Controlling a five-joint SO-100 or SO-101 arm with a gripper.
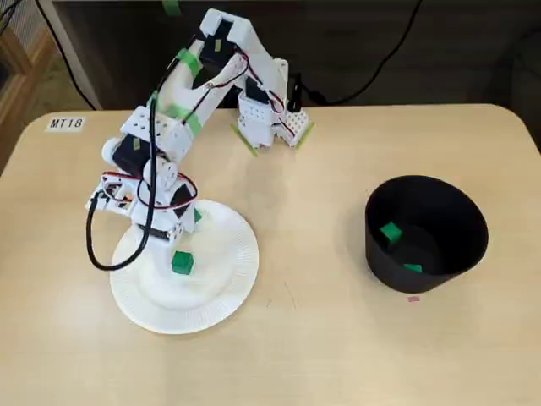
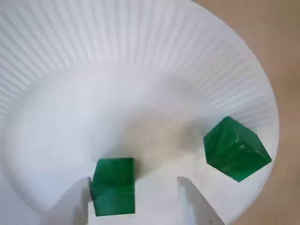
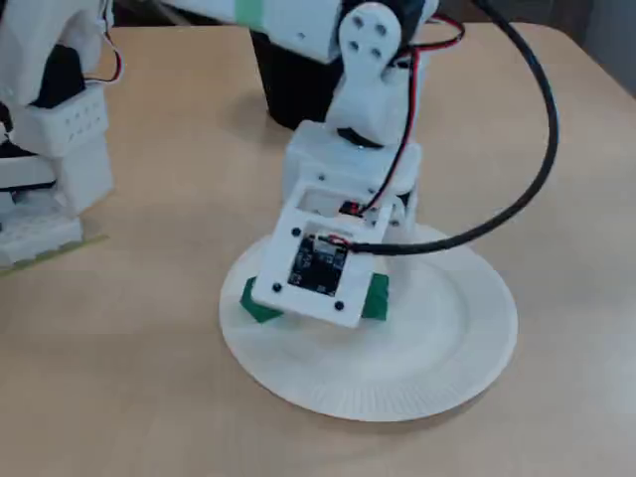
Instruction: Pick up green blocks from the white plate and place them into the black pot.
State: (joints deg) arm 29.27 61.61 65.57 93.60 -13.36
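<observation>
In the wrist view, one green block [image 2: 114, 186] lies on the white plate [image 2: 140, 70] between my open gripper's [image 2: 136, 199] fingers, close to the left finger [image 2: 75, 204]. A second green block [image 2: 236, 149] sits tilted to the right, near the rim. In a fixed view, the gripper [image 1: 173, 237] hangs over the plate [image 1: 228, 288], with a green block [image 1: 183, 262] just in front of it and another green block [image 1: 197, 216] partly hidden beside it. The black pot [image 1: 461, 245] stands far right and holds two green blocks [image 1: 390, 233].
The arm's base [image 1: 266, 118] stands at the table's back edge, and a black cable [image 1: 97, 254] loops over the plate's left rim. In another fixed view, the wrist camera module [image 3: 318, 263] hides the fingertips, and the pot [image 3: 288, 84] stands behind the arm.
</observation>
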